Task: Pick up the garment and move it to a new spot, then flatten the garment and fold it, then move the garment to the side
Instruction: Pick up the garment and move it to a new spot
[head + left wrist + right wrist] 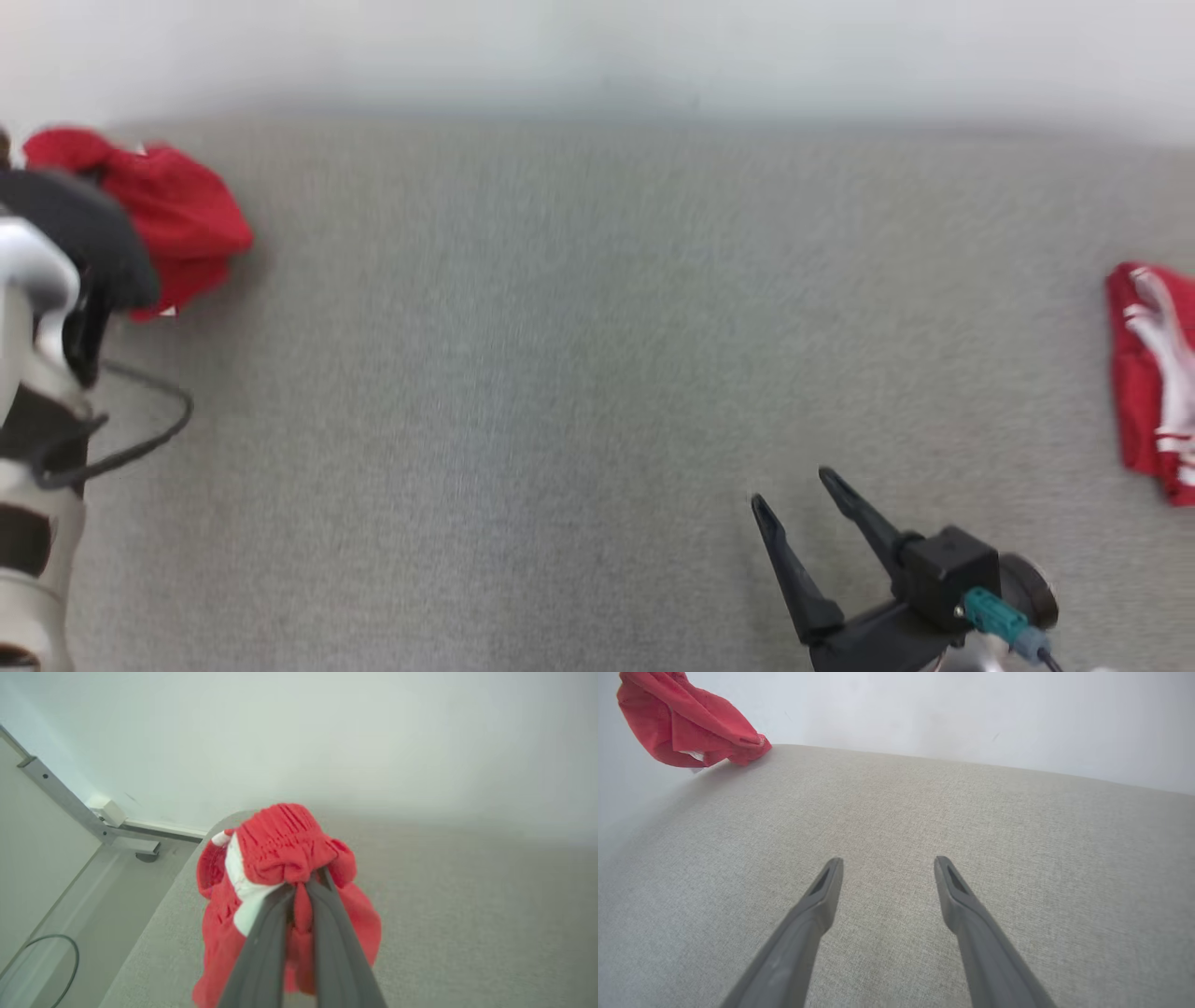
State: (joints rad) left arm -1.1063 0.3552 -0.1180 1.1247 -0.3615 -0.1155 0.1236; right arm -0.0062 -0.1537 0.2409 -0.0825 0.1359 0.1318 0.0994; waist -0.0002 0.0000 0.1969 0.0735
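Observation:
A crumpled red garment with a white inner patch sits at the far left corner of the grey fabric table. In the left wrist view my left gripper is shut on a bunched fold of the garment near its gathered waistband, and the cloth hangs down around the fingers. My left arm covers part of the garment in the head view. The right wrist view has the garment raised at the far left, its lower end touching the table. My right gripper stands open over the table's front right, with nothing between its fingers.
A second red cloth with white stripes lies at the table's right edge. A pale wall runs behind the table. Left of the table there is floor with a metal frame leg and a loop of dark cable.

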